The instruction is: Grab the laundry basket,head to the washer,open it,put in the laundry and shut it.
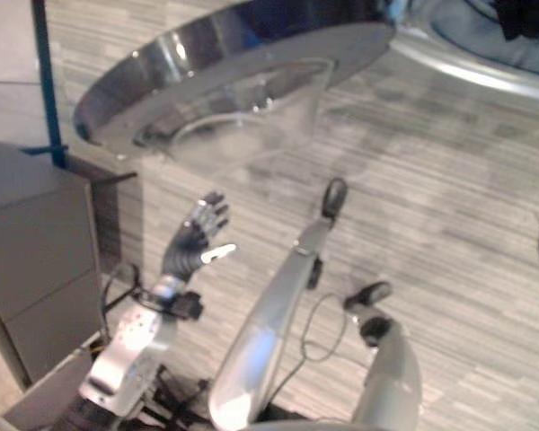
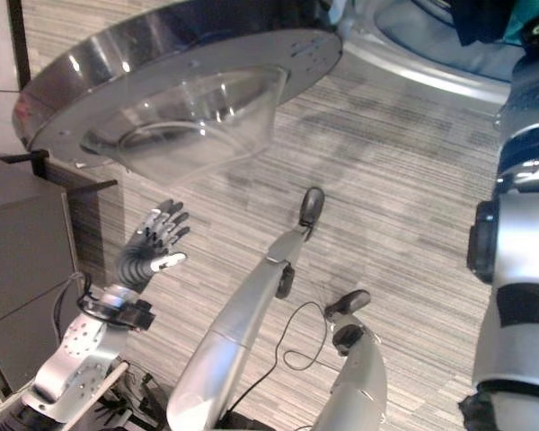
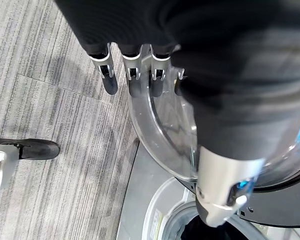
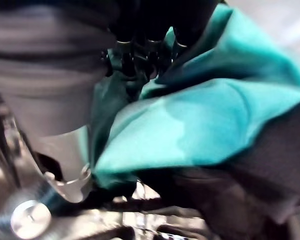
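My left hand (image 1: pixel 200 241) hangs free under the washer door (image 2: pixel 175 85), fingers straight and spread, holding nothing. The door stands swung open above it, its clear bowl bulging toward the floor (image 1: pixel 449 206). My right arm reaches up to the washer opening (image 2: pixel 449 63) at the upper right. In the right wrist view my right hand (image 4: pixel 140 50) is against the teal laundry (image 4: pixel 205 115), with dark cloth below it; its fingertips are buried in the folds, so I cannot tell whether they are closed on the cloth.

Judgement: the loading step is in hand. To do it well, the cloth should go deep past the metal rim (image 4: pixel 65 185), with no corner left trailing over the lip where the door would trap it. The hand should then come out straight, clear of the folds.

Clearances: the door's edge sits near above my left hand, so any rise on that side is tight. A grey cabinet (image 1: pixel 27 242) closes the left flank. The floor between door and opening lies open, giving room to swing the door shut.
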